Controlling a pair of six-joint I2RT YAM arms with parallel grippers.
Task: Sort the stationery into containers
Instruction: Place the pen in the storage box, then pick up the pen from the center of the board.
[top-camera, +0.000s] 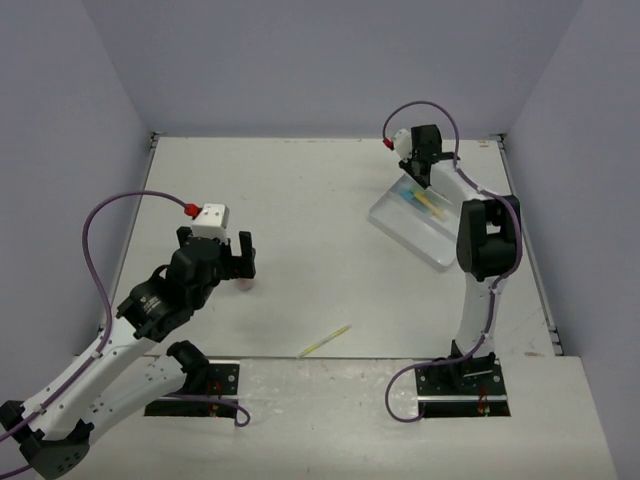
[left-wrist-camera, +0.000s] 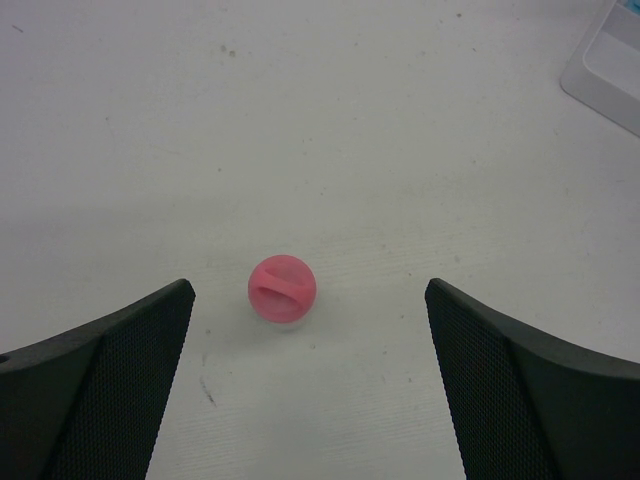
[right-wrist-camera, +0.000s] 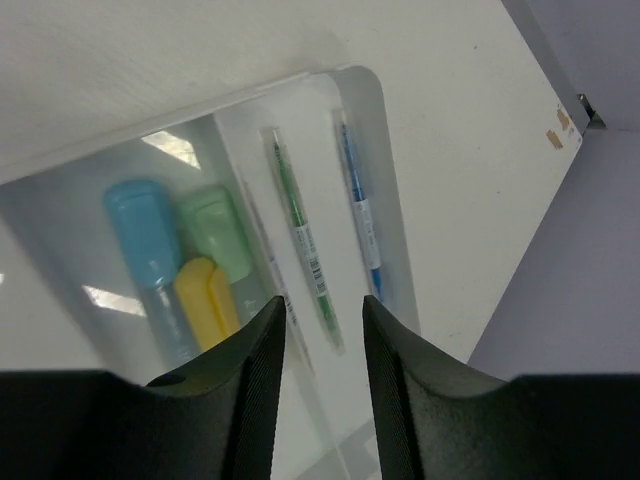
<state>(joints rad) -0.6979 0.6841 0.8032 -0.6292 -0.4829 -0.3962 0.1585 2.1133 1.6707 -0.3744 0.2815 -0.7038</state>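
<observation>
A stubby pink cylinder (left-wrist-camera: 282, 290) stands on the table, seen between the wide-apart fingers of my left gripper (left-wrist-camera: 308, 292), nearer the left finger and touching neither. In the top view that left gripper (top-camera: 241, 260) hovers high above the table. My right gripper (right-wrist-camera: 322, 305) hangs over the clear tray (right-wrist-camera: 352, 82), jaws partly apart with nothing between them. Below lie a green pen (right-wrist-camera: 300, 245), a blue pen (right-wrist-camera: 360, 220), a light-blue stick (right-wrist-camera: 145, 230), a green stick (right-wrist-camera: 215, 232) and a yellow marker (right-wrist-camera: 205, 300). A thin yellow-green pen (top-camera: 325, 341) lies loose on the table.
The tray (top-camera: 420, 238) sits at the table's right side under the right gripper (top-camera: 417, 172), close to the right edge and wall. Its corner (left-wrist-camera: 610, 60) shows at the top right of the left wrist view. Both arm bases stand at the near edge.
</observation>
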